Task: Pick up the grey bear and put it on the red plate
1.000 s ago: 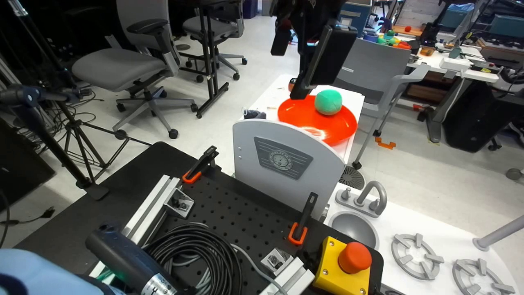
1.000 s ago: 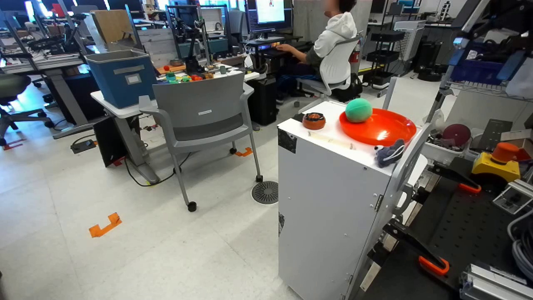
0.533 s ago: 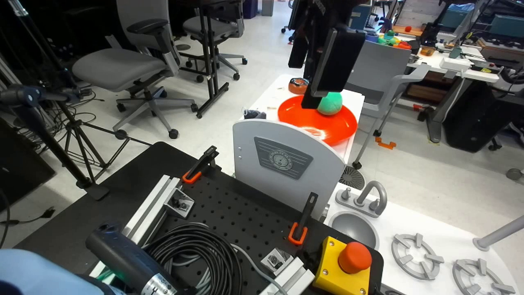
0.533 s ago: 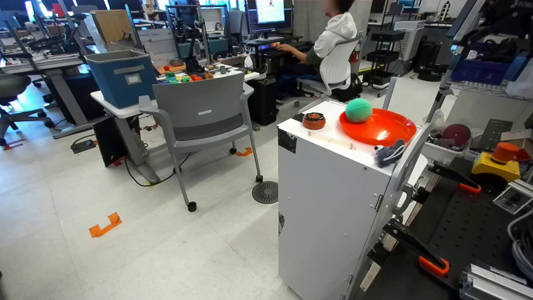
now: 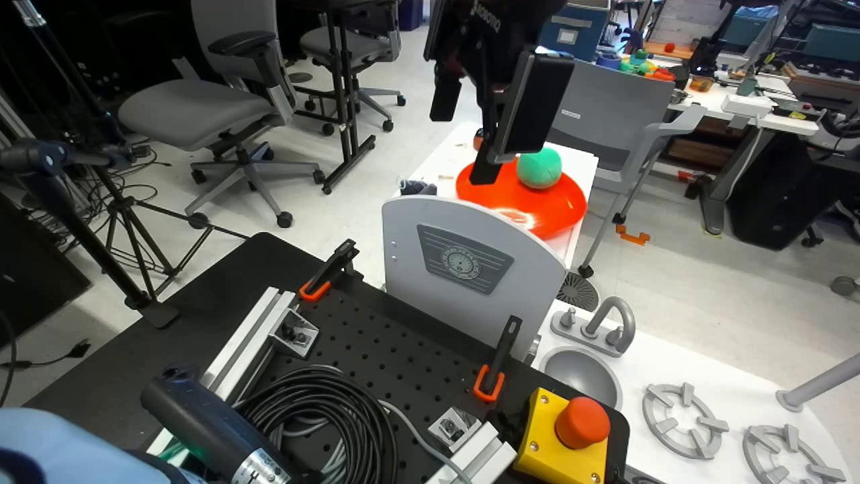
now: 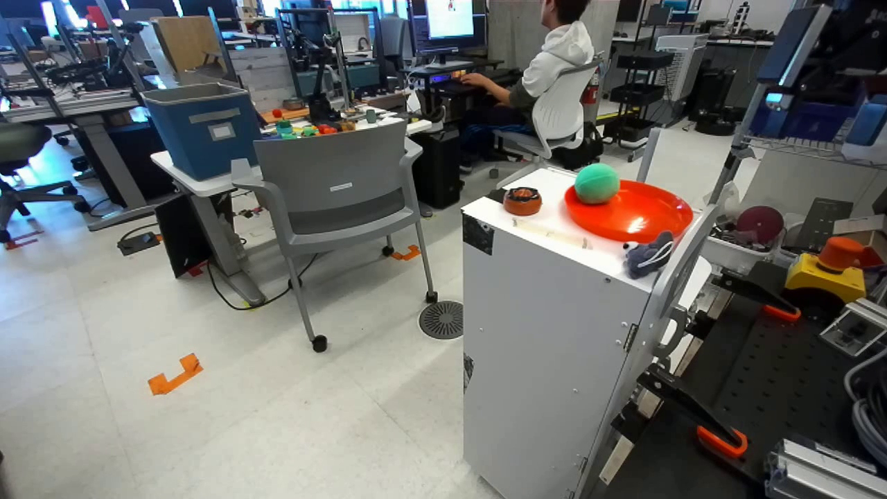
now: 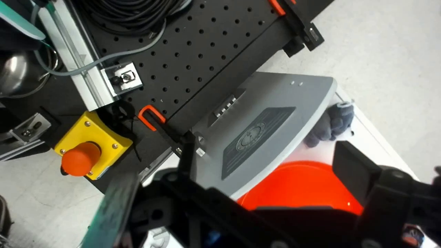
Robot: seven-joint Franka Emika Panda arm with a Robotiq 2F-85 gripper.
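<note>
The grey bear (image 6: 648, 255), a small dark grey plush, lies on the white cabinet top close to the grey back panel. In an exterior view only the top of the grey bear (image 5: 418, 188) shows above that panel. Beside it is the red plate (image 6: 644, 218), with a green ball (image 6: 596, 184) resting on it. My gripper (image 5: 465, 144) hangs above the cabinet top, open and holding nothing. In the wrist view the gripper (image 7: 267, 151) has its jaws wide apart, with part of the red plate (image 7: 296, 182) between them and the grey bear (image 7: 330, 122) beyond the right finger.
The upright grey panel (image 7: 268, 137) stands between the pegboard table (image 5: 376, 343) and the cabinet top. A reddish-brown object (image 6: 522, 201) sits at the cabinet's far corner. Black clamps with orange pads and a yellow emergency-stop box (image 5: 561, 437) line the table edge.
In an exterior view my gripper first shifted right, then swung back left and now hangs a little lower than a second ago. The bear, plate and ball have stayed put.
</note>
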